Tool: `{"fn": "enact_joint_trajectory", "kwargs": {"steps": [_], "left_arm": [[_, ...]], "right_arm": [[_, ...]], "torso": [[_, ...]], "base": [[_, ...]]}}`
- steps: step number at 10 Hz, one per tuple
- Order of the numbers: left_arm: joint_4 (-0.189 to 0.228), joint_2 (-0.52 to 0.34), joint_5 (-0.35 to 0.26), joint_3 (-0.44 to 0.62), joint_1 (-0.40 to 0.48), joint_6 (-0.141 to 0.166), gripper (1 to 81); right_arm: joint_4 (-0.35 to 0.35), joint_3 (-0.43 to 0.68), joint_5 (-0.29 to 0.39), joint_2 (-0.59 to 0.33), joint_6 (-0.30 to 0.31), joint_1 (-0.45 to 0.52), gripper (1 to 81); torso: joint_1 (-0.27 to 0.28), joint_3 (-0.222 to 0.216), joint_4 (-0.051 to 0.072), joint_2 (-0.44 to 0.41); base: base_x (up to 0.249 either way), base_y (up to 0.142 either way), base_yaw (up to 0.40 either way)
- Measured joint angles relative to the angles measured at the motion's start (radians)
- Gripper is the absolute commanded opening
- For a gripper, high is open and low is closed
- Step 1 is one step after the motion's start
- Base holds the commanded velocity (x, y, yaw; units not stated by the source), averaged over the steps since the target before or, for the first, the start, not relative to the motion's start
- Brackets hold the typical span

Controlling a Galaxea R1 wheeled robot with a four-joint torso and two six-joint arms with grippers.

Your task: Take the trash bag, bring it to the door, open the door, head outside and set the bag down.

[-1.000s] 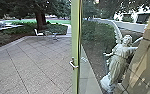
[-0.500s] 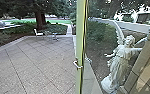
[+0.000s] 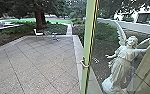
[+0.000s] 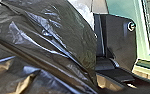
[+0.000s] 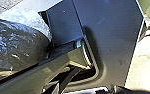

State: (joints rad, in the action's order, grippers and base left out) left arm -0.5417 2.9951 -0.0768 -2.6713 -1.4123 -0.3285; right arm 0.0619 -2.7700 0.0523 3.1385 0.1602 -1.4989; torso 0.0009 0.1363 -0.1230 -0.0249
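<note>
1 black trash bag point(image 4: 58, 32) — door point(image 3: 88, 42) open, paved yard point(image 3: 43, 62) beyond

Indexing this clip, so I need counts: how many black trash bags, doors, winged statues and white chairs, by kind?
Black trash bag: 1, taking both wrist views as the same bag
Door: 1
Winged statue: 1
White chair: 1
Total: 4
</note>
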Motion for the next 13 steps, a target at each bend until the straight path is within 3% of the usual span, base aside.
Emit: {"fn": "enact_joint_trajectory", "kwargs": {"steps": [13], "left_arm": [[0.0,0.0,0.001,0.0,-0.001,0.0,1.0]], "right_arm": [[0.0,0.0,0.0,0.0,0.0,0.0,81.1]], "torso": [[0.0,0.0,0.0,0.0]], "base": [[0.088,0.0,0.0]]}}
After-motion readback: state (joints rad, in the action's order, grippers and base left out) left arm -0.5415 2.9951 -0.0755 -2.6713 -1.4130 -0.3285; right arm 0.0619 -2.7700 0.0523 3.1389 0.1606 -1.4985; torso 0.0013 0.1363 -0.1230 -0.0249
